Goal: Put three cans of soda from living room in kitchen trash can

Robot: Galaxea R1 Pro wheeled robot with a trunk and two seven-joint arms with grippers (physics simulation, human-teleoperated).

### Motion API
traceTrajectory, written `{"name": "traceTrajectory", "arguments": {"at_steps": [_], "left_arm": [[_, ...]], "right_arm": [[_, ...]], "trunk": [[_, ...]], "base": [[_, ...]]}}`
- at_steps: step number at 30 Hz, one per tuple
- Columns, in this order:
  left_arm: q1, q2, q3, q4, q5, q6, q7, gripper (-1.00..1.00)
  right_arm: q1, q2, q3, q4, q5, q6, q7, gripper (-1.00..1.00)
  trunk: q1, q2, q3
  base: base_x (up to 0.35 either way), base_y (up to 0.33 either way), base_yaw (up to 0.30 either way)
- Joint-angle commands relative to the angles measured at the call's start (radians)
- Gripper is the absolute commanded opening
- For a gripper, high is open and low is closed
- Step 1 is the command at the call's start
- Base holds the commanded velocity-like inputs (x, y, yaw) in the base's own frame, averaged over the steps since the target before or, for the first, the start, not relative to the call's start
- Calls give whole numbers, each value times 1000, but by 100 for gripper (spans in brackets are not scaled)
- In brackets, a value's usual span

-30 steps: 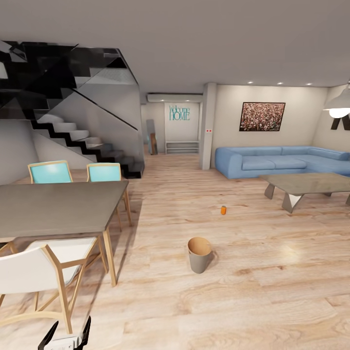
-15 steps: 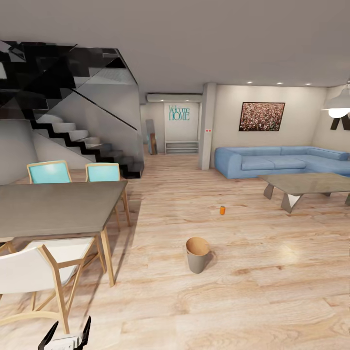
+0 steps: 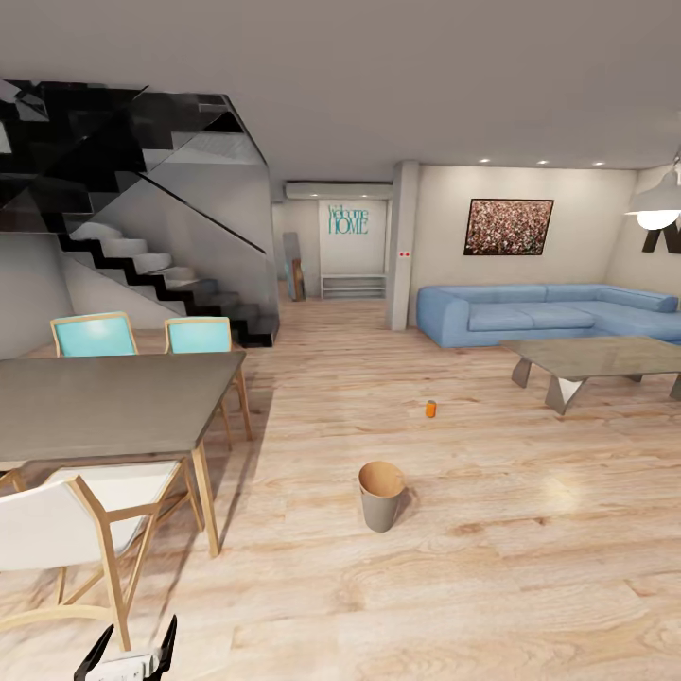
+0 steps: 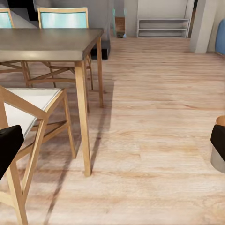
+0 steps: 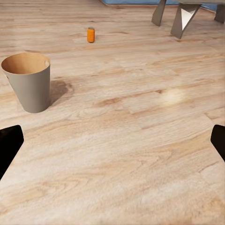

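One orange can of soda point(image 3: 431, 409) stands on the wood floor in the open middle of the room; it also shows small and upright in the right wrist view point(image 5: 91, 34). The tash can point(image 3: 381, 496), grey outside and brown inside, stands upright on the floor nearer to me, well short of the soda can point(image 5: 29, 82). Its wall just shows in the left wrist view point(image 4: 218, 158). My left gripper point(image 3: 130, 649) hangs low at the frame's bottom edge, open and empty point(image 4: 112, 143). My right gripper point(image 5: 112, 140) is open over bare floor, holding nothing.
A grey dining table point(image 3: 104, 402) with white and turquoise chairs point(image 3: 66, 530) stands close at the left. The blue sofa point(image 3: 549, 312) and glass-topped low table point(image 3: 596, 357) are at the far right. A black staircase point(image 3: 142, 255) rises at the back left.
The whole picture has drifted a few pixels to the left, so the camera has moved. The can, the bin and both grippers have kept their places.
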Motion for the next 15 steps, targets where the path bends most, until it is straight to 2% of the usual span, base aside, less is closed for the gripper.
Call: {"name": "traceTrajectory", "arguments": {"at_steps": [1, 9, 15], "left_arm": [[0, 0, 0, 0, 0, 0, 0, 100], [0, 1, 0, 0, 0, 0, 0, 100], [0, 1, 0, 0, 0, 0, 0, 100]], "right_arm": [[0, 0, 0, 0, 0, 0, 0, 100], [0, 0, 1, 9, 0, 0, 0, 100], [0, -1, 2, 11, 0, 0, 0, 100]], "trunk": [[0, 0, 0], [0, 0, 0], [0, 0, 0]], "base": [[0, -6, 0], [3, -2, 0], [74, 10, 0]]}}
